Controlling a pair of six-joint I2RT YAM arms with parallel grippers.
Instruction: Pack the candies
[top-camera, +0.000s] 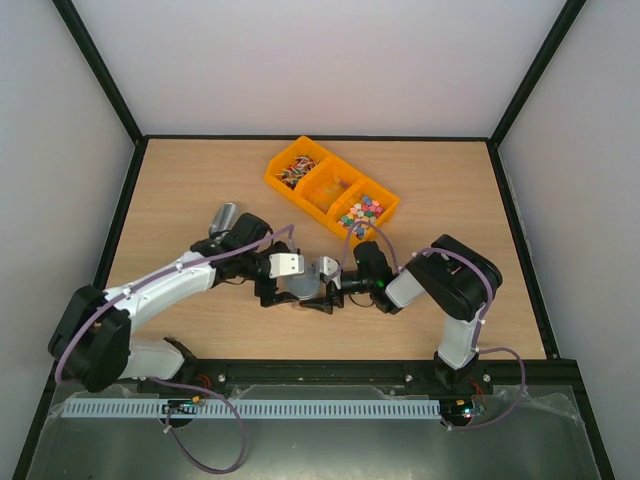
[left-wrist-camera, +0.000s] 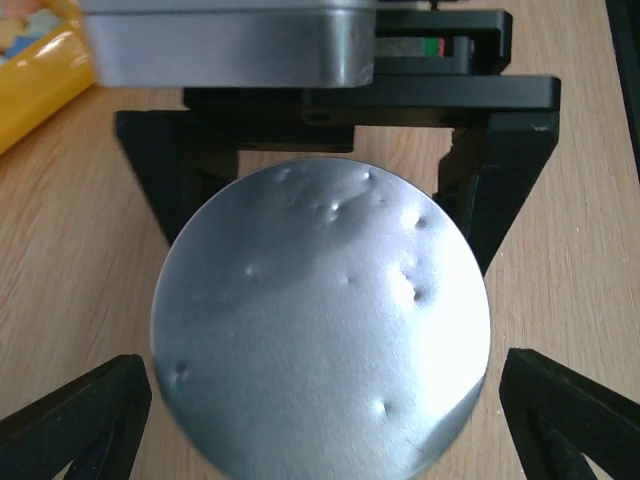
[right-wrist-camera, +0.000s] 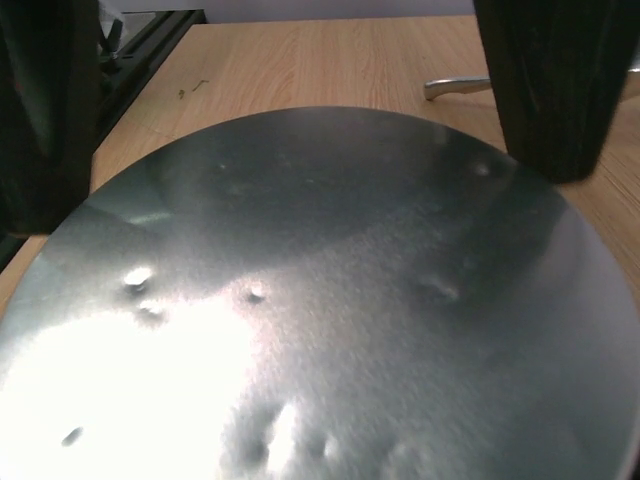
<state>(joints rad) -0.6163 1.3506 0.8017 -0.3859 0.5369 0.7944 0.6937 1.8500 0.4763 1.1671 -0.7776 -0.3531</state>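
Observation:
The candies lie in an orange three-compartment tray (top-camera: 300, 205): red-white-dark pieces (top-camera: 293, 166), amber pieces (top-camera: 328, 188), pastel cubes (top-camera: 362, 211). A grey round disc (top-camera: 300, 283) sits between both grippers and fills the left wrist view (left-wrist-camera: 320, 330) and the right wrist view (right-wrist-camera: 330, 300). My left gripper (left-wrist-camera: 322, 358) is open, its fingertips (left-wrist-camera: 130, 385) straddling the disc with a thin gap. My right gripper (top-camera: 326, 287) faces it, fingers (left-wrist-camera: 500, 190) pressed against the disc's far sides. The disc does not hide the right gripper's own fingers in its wrist view.
A silver scoop (top-camera: 222, 217) lies on the table left of the left wrist; its handle (right-wrist-camera: 455, 87) shows beyond the disc. The tray's corner (left-wrist-camera: 35, 70) is close to the grippers. A black frame edges the table.

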